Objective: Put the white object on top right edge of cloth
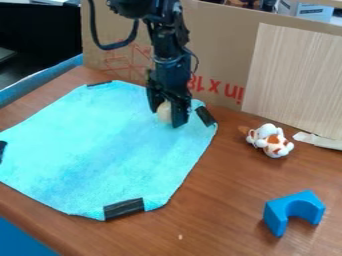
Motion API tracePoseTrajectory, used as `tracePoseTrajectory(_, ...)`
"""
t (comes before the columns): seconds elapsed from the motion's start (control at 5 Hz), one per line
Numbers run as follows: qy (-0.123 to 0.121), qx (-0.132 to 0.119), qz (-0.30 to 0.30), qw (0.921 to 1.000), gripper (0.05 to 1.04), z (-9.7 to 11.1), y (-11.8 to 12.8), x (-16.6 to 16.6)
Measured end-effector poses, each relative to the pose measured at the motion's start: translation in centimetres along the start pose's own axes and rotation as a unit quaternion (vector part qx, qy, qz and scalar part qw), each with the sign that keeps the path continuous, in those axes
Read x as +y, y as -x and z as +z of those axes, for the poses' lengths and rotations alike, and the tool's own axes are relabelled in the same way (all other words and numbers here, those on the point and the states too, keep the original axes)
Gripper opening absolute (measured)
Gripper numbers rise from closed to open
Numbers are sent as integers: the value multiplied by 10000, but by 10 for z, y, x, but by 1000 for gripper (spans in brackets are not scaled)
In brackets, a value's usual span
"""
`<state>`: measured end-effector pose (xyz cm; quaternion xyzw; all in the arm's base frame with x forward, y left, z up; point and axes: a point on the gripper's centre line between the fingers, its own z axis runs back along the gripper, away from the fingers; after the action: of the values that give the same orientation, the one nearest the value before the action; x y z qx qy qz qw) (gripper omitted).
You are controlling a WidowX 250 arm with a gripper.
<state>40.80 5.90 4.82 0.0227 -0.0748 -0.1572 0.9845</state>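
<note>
So the white object is a pale, off-white thing with a rounded, smooth-looking outline, partly hidden by the black two-finger gripper, and I can't tell exactly what it is. It's over the upper right part of the cloth, near the corner, though I can't tell if it's actually resting on the fabric. The pincer has it snug between its two fingers, one on each side, so the gap is about as wide as the thing itself. The arm hangs in from the top edge, all black, with a loopy cable. The turquoise cloth looks soft and slightly fuzzy, kinda blotchy, with cut-off corners and strips of black tape on them; the tape strip at the upper right is just beside the gripper. Under it all is a reddish-brown wood-look tabletop. Right of the cloth there's a little white toy animal with orange-brown patches, all rounded lumps, and nearer the camera a solid blue arch-shaped block, matte with chunky flat sides. Behind the arm stands a brown cardboard panel with big red upside-down printing, and a pale wood-grain board leans in front of it, with a whitish strip by its bottom edge.
</note>
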Motion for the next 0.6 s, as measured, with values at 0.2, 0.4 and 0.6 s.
tracePoseTrajectory(0.2, 29, -14, -25, 10000, 999, 0, 0, -1)
tracePoseTrajectory(0.4, 106, -2, -43, 9999, 999, -1, 3, -5)
tracePoseTrajectory(0.6, 53, -148, -62, 9999, 999, 14, 3, -5)
